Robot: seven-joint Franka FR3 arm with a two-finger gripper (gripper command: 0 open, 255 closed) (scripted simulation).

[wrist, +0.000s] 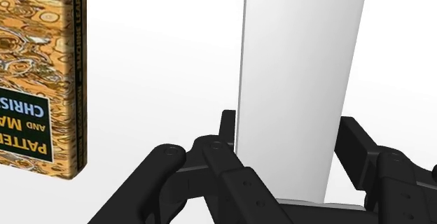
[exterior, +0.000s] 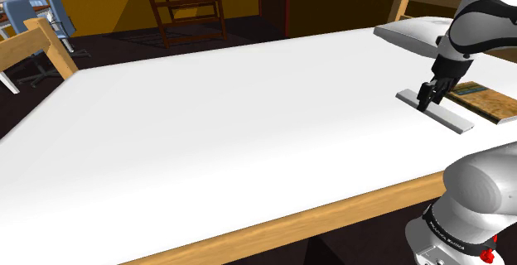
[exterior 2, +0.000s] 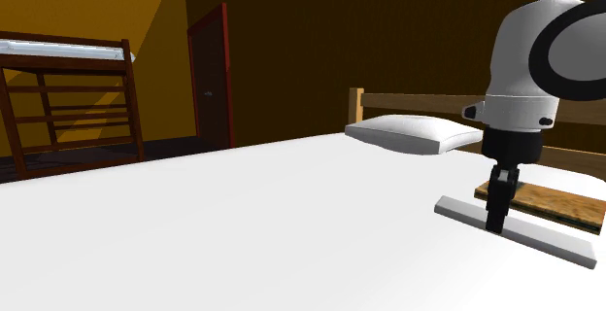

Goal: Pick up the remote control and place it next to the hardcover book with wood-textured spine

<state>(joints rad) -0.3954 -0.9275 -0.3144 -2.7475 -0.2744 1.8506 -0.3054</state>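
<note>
My tool (exterior: 425, 99) is down on the remote control (exterior: 447, 117). Its two fingers are clamped across the narrow width, one on each long edge. The remote is drawn as a plain grey, long flat bar lying flat on the white bed (exterior: 207, 122).

In the shoulder view the book (exterior: 489, 104) is at about three o'clock from the remote. It sits just beside it and roughly parallel, with a narrow strip of sheet between them, and its cover is wood-grained brown.

I judge the remote to be light and stiff, so it should neither bend nor need a hard squeeze. Its sides look smooth, though, and could slide in my fingers. Across the width is the only sensible hold.

My grip sits nearer the bar's ten o'clock end than its middle. The longer free end may therefore dip if lifted, and a hold closer to the centre would carry it more level.

For room, the bed is open and bare from seven round to eleven o'clock. A pillow (exterior: 410, 36) lies at about twelve o'clock, well apart from my tool. The wooden bed rail (exterior: 331, 214) marks the drop-off at six o'clock. The tight side is three o'clock, where any swing of the bar's long end could knock the book.
</note>
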